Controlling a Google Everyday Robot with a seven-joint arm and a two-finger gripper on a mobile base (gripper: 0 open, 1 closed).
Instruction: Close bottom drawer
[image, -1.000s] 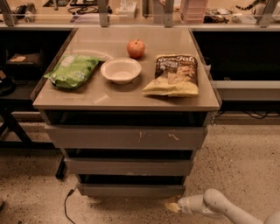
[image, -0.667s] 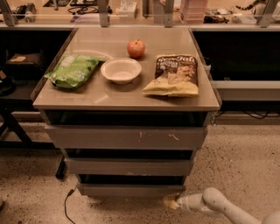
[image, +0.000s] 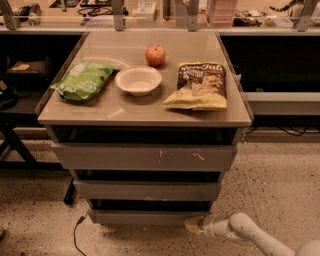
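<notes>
The bottom drawer (image: 145, 217) is the narrowest and lowest of three stacked grey fronts under the tabletop. It has a plain front, with a dark gap above it. My gripper (image: 192, 226) is low near the floor, at the drawer front's lower right corner, on the end of a white arm coming in from the lower right. It appears to touch or nearly touch the front.
Above are the mid-width drawer (image: 147, 190) and the widest, scratched drawer (image: 145, 157). On the tabletop (image: 145, 112) lie a green bag (image: 82, 80), a white bowl (image: 138, 80), an apple (image: 155, 55) and a chip bag (image: 200, 86). A black cable (image: 76, 232) trails on the floor at left.
The gripper has edged slightly left toward the bottom drawer's right corner. The drawers look unchanged.
</notes>
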